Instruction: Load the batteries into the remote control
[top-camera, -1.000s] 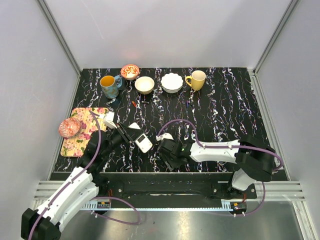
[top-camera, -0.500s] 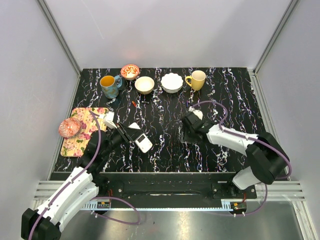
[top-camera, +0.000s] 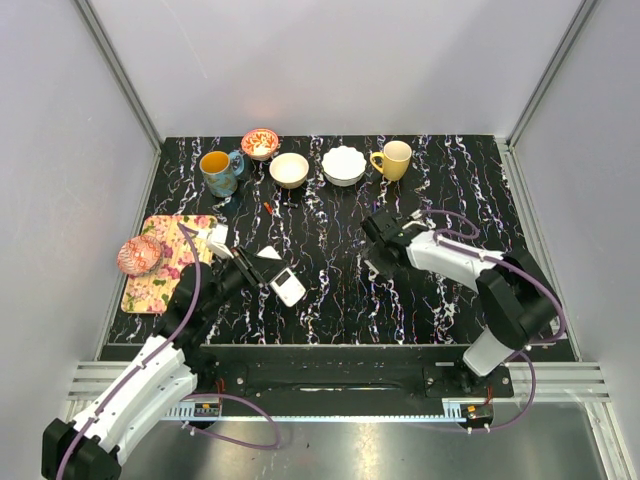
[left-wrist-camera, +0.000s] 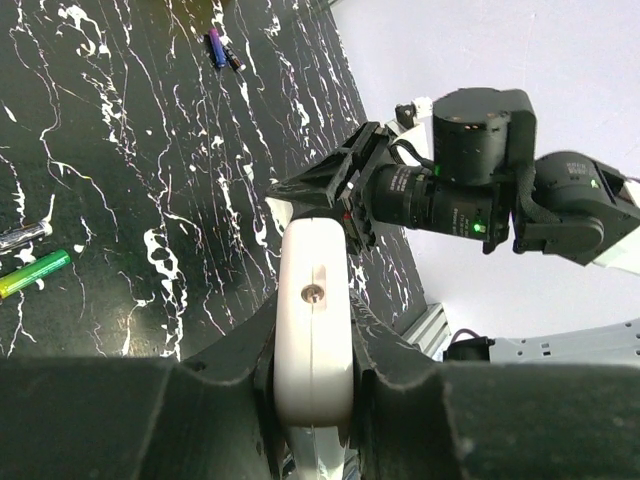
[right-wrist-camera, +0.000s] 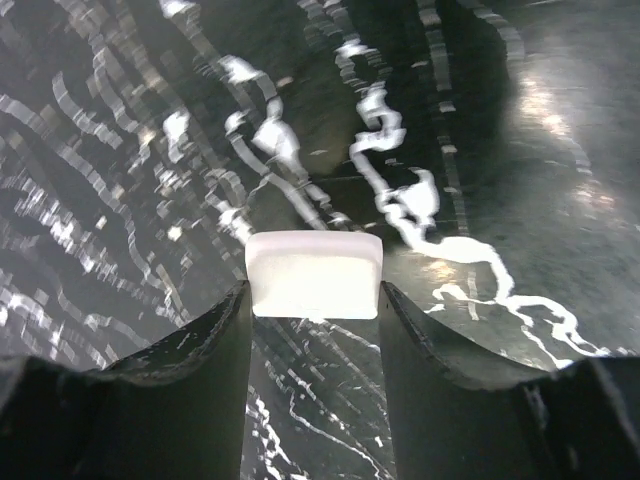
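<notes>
**Remote gripped, batteries not yet in**

The left tool (left-wrist-camera: 313, 345) is clamped tight on the remote control (left-wrist-camera: 312, 300) and holds it over the near-left tabletop (top-camera: 450, 200), white side showing. The right tool (right-wrist-camera: 315, 292), near the middle, pinches a small white piece (right-wrist-camera: 314, 273) with its jaws partway apart. This is probably the battery cover, so the compartment seems opened. No cell looks loaded: a green battery (left-wrist-camera: 35, 273) and a silver battery (left-wrist-camera: 20, 235) lie loose, and a purple battery (left-wrist-camera: 215, 47) lies farther off. Picking, inserting and closing remain. A blue mug (top-camera: 218, 172), a yellow mug (top-camera: 395, 158) and a floral tray (top-camera: 170, 265) stand clear. The likelier hindrance is the right tool's own load.
</notes>
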